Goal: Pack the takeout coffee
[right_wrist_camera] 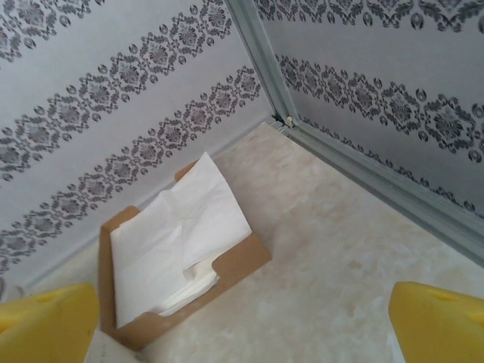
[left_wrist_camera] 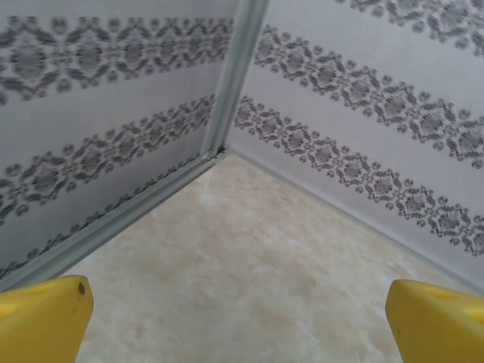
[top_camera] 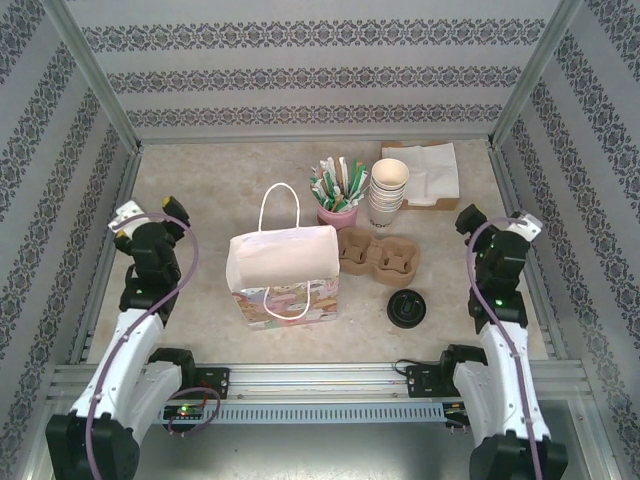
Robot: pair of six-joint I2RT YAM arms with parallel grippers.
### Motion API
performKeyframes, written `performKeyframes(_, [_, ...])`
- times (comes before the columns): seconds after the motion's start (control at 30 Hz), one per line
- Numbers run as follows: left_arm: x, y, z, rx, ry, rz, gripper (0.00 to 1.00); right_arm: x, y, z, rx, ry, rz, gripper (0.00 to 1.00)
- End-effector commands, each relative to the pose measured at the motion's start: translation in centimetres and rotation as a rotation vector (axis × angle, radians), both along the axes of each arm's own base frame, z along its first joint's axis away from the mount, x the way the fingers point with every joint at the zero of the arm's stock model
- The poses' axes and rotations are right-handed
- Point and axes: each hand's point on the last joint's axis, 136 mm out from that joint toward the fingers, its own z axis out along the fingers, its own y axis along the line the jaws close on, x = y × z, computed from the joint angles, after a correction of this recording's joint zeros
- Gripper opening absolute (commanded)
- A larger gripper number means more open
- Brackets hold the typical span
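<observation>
Takeout coffee point(top_camera: 407, 308) upright on table, right of paper bag point(top_camera: 283, 272).

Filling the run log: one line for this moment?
left gripper: open, empty | right gripper: open, empty | takeout coffee: on table, right of bag

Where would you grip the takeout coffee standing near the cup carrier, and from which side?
Grip the takeout coffee on its cup wall just under the lid, probably from its right with the open right gripper, the nearer one. It stands upright, round lid on top, so a sideways pinch suits; the cup carrier crowds its far side.
</observation>
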Motion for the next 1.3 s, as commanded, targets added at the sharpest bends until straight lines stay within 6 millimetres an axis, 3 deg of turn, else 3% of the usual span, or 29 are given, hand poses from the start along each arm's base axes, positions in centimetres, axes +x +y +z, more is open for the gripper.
performKeyframes(0.0, [-2.3, 0.3, 0.1, -0.1, 0.079, 0.037, 1.0, -1.3, 1.7, 0.1, 0.133, 0.068, 0.059, 0.98])
performKeyframes(0.17, [-2.6, -2.8, 3.1, -0.196, -0.033, -0.151, 1.0, -1.1, 3.8, 2.3, 0.199, 0.086, 0.171, 0.98])
performKeyframes(0.27, [-4.1, -4.1, 5.0, -0.224, -0.022, -0.223, 1.0, -1.0, 4.8, 3.6, 0.211, 0.099, 0.226, 0.98])
performKeyframes(0.4, [-4.0, -8.2, 7.6, -0.173, 0.025, -0.488, 1.0, -0.6, 5.7, 4.9, 0.205, 0.114, 0.292, 0.97])
performKeyframes(0.5, [-3.7, -11.6, 9.1, -0.199, 0.014, -0.687, 1.0, -0.2, 6.0, 5.7, 0.195, 0.141, 0.303, 0.87])
performKeyframes(0.67, [-4.2, -13.8, 10.8, -0.256, -0.033, -0.811, 0.95, 1.8, 8.1, 6.7, 0.138, 0.239, 0.377, 0.75])
performKeyframes(0.9, [-4.2, -15.1, 8.9, -0.326, 0.06, -0.87, 0.85, 7.0, 13.3, 7.1, 0.008, 0.333, 0.491, 0.62])
performKeyframes(1.03, [-4.5, -15.0, 7.6, -0.335, 0.135, -0.857, 0.77, 10.2, 16.0, 5.5, 0.014, 0.402, 0.535, 0.56])
performKeyframes(1.17, [-5.2, -15.1, 6.9, -0.324, 0.184, -0.869, 0.71, 12.6, 16.6, 3.4, 0.019, 0.465, 0.509, 0.53])
performKeyframes(1.27, [-5.7, -15.1, 6.7, -0.315, 0.21, -0.873, 0.65, 13.6, 15.3, 1.8, -0.006, 0.509, 0.421, 0.49])
